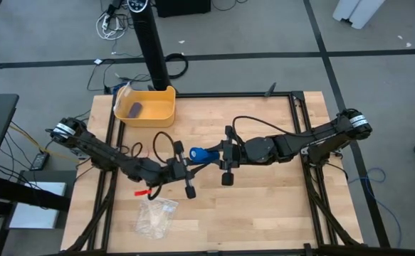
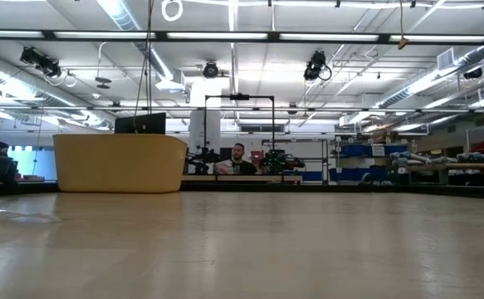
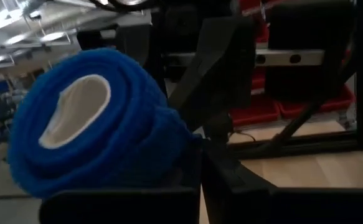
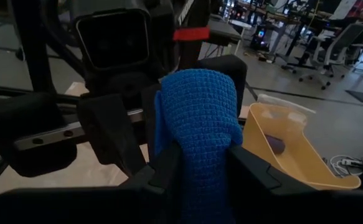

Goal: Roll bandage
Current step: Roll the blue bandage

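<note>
The bandage [image 1: 203,153] is a bright blue roll, lifted above the table's middle between my two grippers. Its end with the pale core [image 3: 75,109] faces the left wrist camera. My right gripper [image 1: 220,155] comes from the table's right and is shut on the roll [image 4: 200,124]. My left gripper [image 1: 188,165] comes from the left and meets the roll's left end with its fingers close together. Neither gripper shows in the low view. My left gripper pinches the roll's outer layer [image 3: 190,142] at the edge of its left end, between two fingers that are nearly together. It comes level from the table's left. Most of the roll sits beside the fingers, not between them. My right gripper pinches the roll's round side [image 4: 197,168] between its two fingers [image 4: 256,177], toward the roll's right end. The fingers come level from the table's right, along the roll. The roll is lifted clear of the table and sticks out past the fingertips toward the left gripper.
A yellow bin [image 1: 166,114] stands at the far left with a small dark purple block [image 1: 134,109] inside; it also shows in the low view [image 2: 117,162]. A clear crinkled plastic bag [image 1: 156,215] lies near the front left, and a small red tag is on my left arm.
</note>
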You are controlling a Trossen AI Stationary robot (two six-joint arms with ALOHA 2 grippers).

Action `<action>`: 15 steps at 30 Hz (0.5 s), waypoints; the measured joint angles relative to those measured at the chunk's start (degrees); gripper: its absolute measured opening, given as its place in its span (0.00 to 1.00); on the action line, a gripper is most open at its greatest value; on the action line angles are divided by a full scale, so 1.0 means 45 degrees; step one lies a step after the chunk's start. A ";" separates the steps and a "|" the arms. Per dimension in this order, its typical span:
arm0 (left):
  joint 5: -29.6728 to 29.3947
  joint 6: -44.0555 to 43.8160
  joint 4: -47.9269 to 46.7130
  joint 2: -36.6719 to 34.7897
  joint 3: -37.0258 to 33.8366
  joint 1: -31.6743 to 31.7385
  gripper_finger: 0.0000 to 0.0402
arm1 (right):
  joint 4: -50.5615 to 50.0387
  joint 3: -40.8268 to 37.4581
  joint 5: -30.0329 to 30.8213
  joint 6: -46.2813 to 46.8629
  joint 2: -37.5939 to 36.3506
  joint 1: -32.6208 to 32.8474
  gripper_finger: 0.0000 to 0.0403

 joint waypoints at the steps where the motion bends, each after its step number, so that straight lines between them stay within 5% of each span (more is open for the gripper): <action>1: -0.0007 -0.0177 -0.0272 0.0000 0.0144 0.0000 0.02 | -0.0030 0.0000 -0.0007 0.0000 0.0000 0.0005 0.26; 15: -0.0309 -0.1907 -0.2500 0.0083 0.0314 0.0819 0.02 | -0.2600 -0.0335 0.0888 0.0911 -0.0029 -0.0150 0.26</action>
